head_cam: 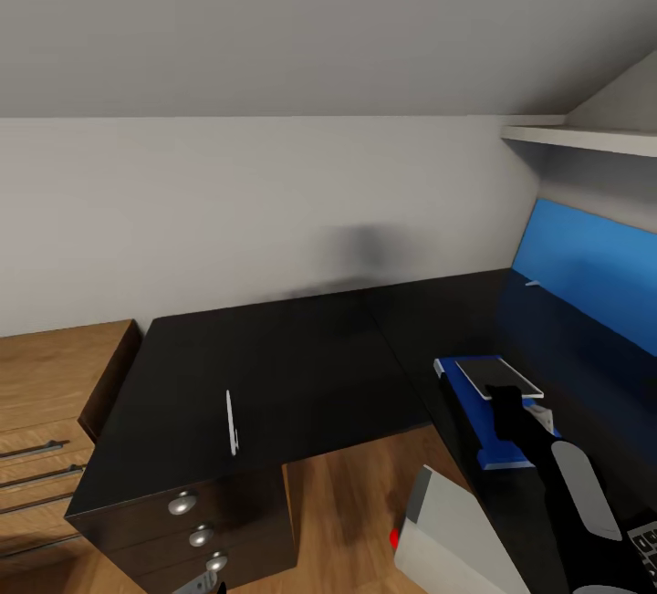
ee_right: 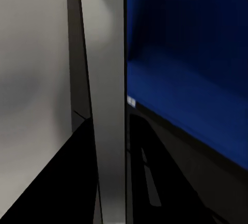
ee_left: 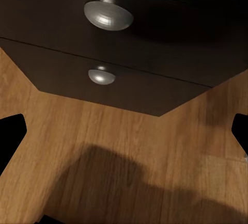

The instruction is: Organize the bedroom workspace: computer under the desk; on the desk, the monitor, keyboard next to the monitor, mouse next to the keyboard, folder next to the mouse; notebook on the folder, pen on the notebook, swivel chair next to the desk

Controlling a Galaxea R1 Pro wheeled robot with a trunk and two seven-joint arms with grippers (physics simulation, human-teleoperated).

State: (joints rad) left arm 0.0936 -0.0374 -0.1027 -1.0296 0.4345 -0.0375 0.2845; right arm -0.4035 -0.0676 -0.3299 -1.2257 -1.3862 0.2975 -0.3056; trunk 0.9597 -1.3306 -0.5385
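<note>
Head view: pen [head_cam: 232, 422] lies near the table's [head_cam: 301, 348] front edge, above the drawers [head_cam: 196, 521]. Blue folder [head_cam: 474, 416] with notebook [head_cam: 498, 377] on it sits on the right wing; right arm [head_cam: 547, 475] reaches over it, jaws' state cannot be told. Computer [head_cam: 456, 539] on the floor.
Left wrist view: fingertips [ee_left: 13, 131] wide apart, facing drawer knobs [ee_left: 107, 16].
Right wrist view: blue panel [ee_right: 186, 43].

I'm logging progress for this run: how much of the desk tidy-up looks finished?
Looks done: the blue folder lies on the desk with a flat grey item, likely the notebook, on it; the computer sits below. In hand: right gripper reaches over that stack. Left: the pen lies apart on the desk.
</note>
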